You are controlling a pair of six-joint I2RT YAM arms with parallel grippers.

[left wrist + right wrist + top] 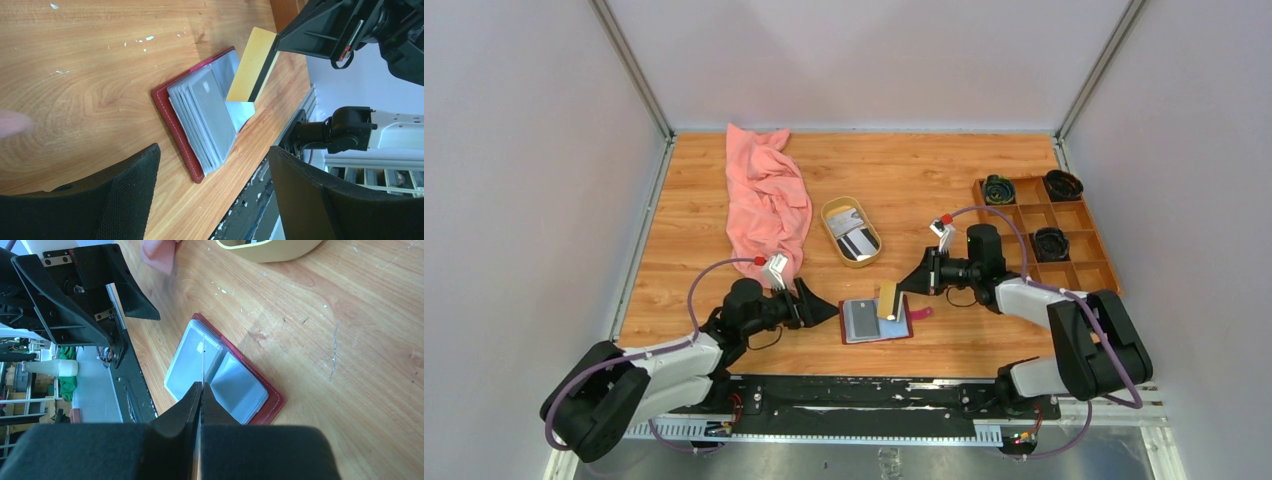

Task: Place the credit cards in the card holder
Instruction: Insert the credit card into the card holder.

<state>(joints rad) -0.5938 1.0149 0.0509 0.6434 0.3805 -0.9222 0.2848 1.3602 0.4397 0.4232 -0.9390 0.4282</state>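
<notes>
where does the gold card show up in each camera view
Top external: gold card low centre, tilted over the card holder's right half.
Left wrist: gold card upper centre-right, dark stripe showing.
Right wrist: gold card edge-on, a thin central line leaving the jaws.
Shared landmark: the red card holder open beneath it.

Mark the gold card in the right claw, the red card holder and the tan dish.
Gold flat card with black stripe point(248, 65): left wrist view, its gold face.
Dark red leather-like card holder point(864, 320): top view, its clear sleeves.
Tan oval dish point(826, 220): top view, its left rim.
</notes>
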